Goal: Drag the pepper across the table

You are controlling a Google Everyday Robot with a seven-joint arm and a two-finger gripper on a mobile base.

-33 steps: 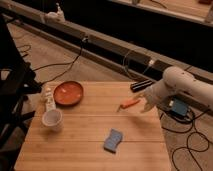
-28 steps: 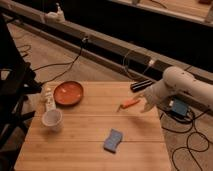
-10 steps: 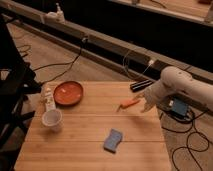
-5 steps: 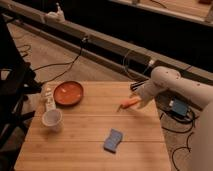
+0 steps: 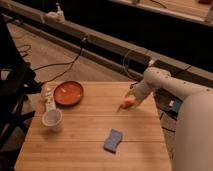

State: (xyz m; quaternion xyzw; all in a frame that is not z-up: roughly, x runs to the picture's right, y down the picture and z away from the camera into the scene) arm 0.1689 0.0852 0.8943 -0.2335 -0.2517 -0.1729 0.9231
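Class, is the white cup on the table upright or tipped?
Upright: the white cup has its round mouth facing up. The gripper is across the table, at the pepper.

A round orange-red plate (image 5: 68, 93) is noted at the far left, with nothing seen in it. A pale, bottle-like item (image 5: 49, 100) is found just beside its left rim; its type cannot be determined. A white cup (image 5: 52, 118) is stood upright directly in front of that item. A blue wavy sponge (image 5: 114, 140) is laid flat nearer the front, well apart from the cup, below and left of the gripper (image 5: 128, 103), which is positioned towards the right side. Dark cables (image 5: 65, 64) are observed on the floor behind.
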